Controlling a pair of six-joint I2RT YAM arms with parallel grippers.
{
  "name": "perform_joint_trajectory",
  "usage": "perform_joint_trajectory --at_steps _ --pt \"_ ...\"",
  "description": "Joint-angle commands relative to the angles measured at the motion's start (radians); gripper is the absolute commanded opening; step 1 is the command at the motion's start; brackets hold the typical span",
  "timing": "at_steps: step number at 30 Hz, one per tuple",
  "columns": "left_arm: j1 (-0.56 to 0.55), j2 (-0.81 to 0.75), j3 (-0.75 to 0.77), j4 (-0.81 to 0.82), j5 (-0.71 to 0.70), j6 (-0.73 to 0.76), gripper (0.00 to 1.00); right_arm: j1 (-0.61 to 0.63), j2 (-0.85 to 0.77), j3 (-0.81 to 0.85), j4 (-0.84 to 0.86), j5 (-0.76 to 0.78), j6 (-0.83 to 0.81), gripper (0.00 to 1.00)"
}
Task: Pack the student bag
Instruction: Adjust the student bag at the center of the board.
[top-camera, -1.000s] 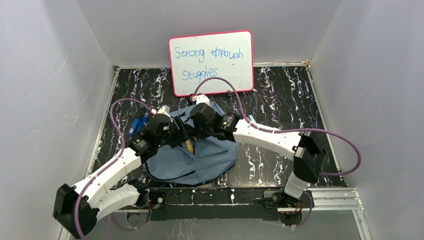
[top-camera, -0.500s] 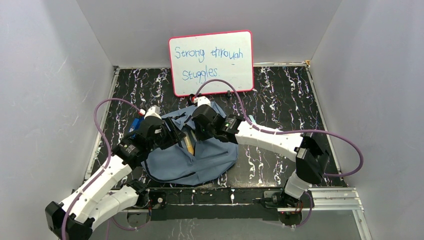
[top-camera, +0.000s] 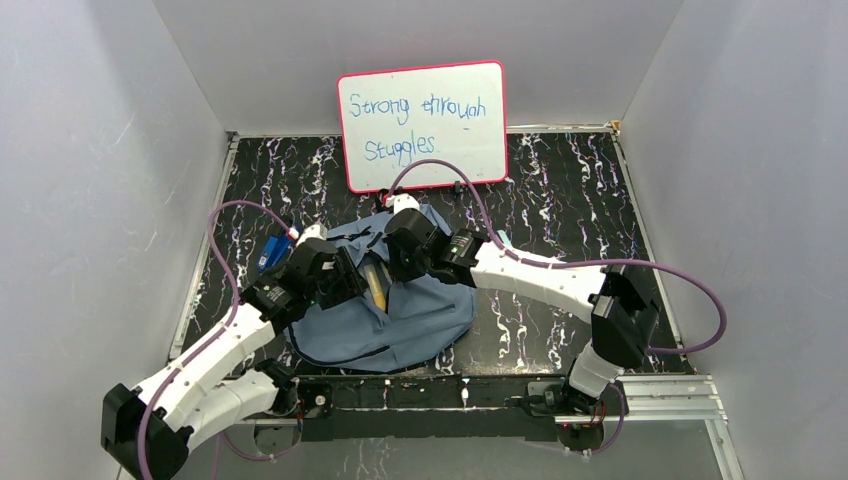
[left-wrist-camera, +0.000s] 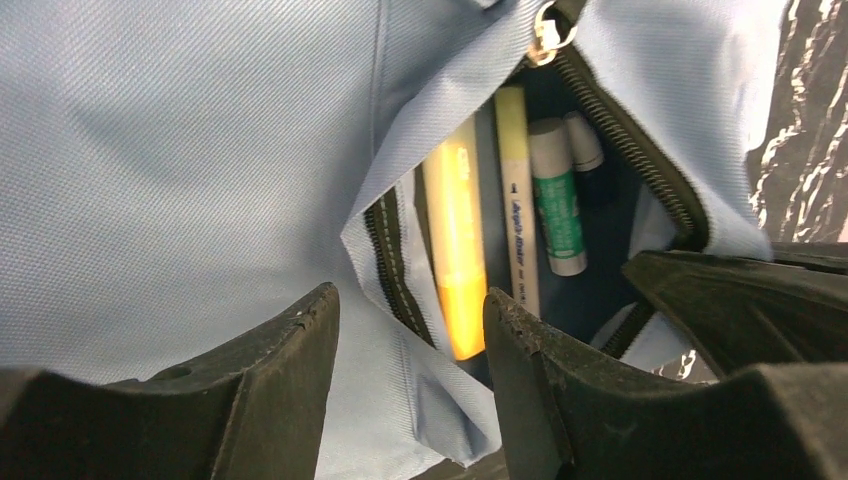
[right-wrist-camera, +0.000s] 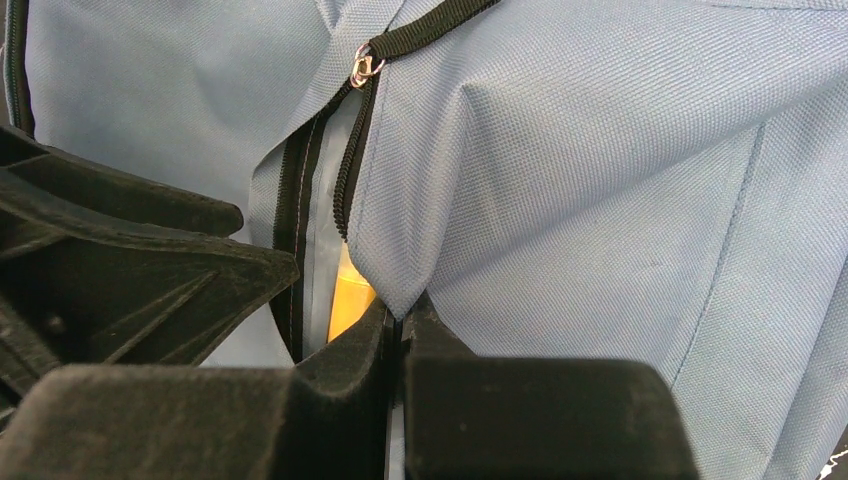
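While the student bag (top-camera: 420, 315) lies flat on the marbled table (top-camera: 560, 190) just in front of the whiteboard (top-camera: 422, 125), we see the right gripper (right-wrist-camera: 400, 335) pinched shut on a fabric flap at its unzipped mouth. The left gripper (left-wrist-camera: 410, 300) hangs beside it, jaws apart and empty, over a yellow marker (left-wrist-camera: 455, 250), pen (left-wrist-camera: 517, 200) and glue stick (left-wrist-camera: 558, 205) inside.

Whiteboard (top-camera: 421, 125), behind the student bag (top-camera: 420, 318): blue handwriting, "Strong through struggles." Pen (left-wrist-camera: 517, 200) inside bag: print unreadable.
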Motion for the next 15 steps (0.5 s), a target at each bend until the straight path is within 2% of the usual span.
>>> perform_joint_trajectory --at_steps 1,3,6,11,15 --pt "-0.005 0.002 -0.04 0.03 -0.018 -0.001 0.52 0.008 -0.053 0.005 0.069 -0.051 0.009 0.01" --pt "-0.005 0.005 -0.059 0.048 -0.012 -0.011 0.51 0.009 -0.054 0.004 0.072 -0.053 0.01 0.01" --pt "-0.004 0.005 -0.083 0.074 -0.005 -0.027 0.43 0.009 -0.053 0.003 0.072 -0.053 0.011 0.01" --pt "-0.005 0.0 -0.085 0.101 -0.02 -0.028 0.28 0.009 -0.049 -0.001 0.072 -0.058 0.015 0.04" --pt "-0.005 0.007 -0.06 0.095 -0.041 -0.008 0.12 0.009 -0.051 -0.018 0.097 -0.07 0.025 0.08"
